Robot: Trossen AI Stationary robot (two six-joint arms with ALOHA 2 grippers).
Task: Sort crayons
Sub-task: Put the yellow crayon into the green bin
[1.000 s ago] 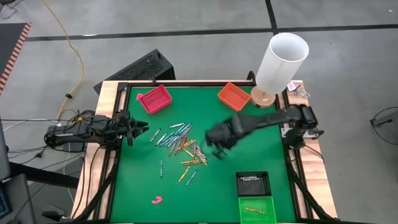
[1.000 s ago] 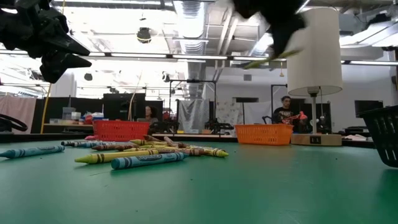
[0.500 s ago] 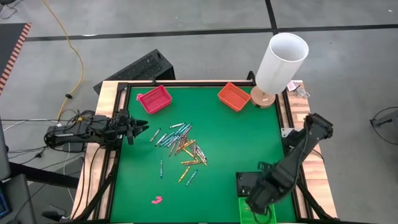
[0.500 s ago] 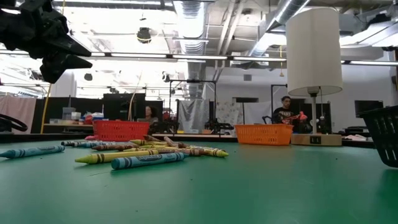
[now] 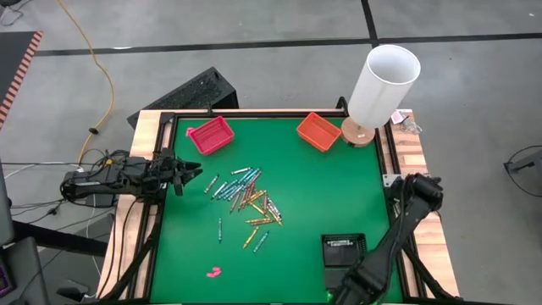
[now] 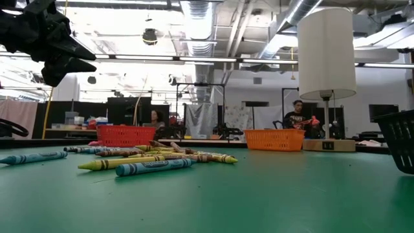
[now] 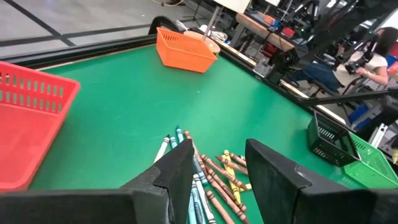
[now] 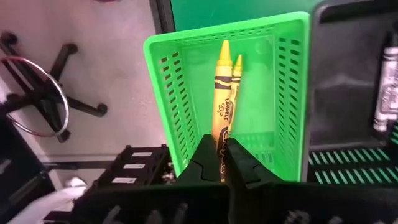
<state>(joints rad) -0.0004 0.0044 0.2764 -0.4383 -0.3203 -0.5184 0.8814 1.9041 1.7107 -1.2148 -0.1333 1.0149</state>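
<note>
The crayons lie in a loose pile on the green mat left of the table's middle; they also show in the low view and the left wrist view. My right gripper is at the table's near right corner, over the green tray, shut on a yellow crayon. A second yellow crayon lies in that tray. My left gripper waits open at the table's left edge, level, facing the pile. My right gripper pinches the yellow crayon's blunt end between its two fingertips. The fingers come from above, pointing down. The crayon sticks out past the fingertips, its pointed tip away from them, over the inside of the green tray.
A black tray stands next to the green one, with a pale crayon in it. A red tray, an orange tray and a white lamp stand along the far edge. A pink lump lies near left.
My right gripper has swung from the table's middle, beside the pile, toward the near right corner, and has sunk a little over the green tray, staying shut on the yellow crayon. It has left the low view.
</note>
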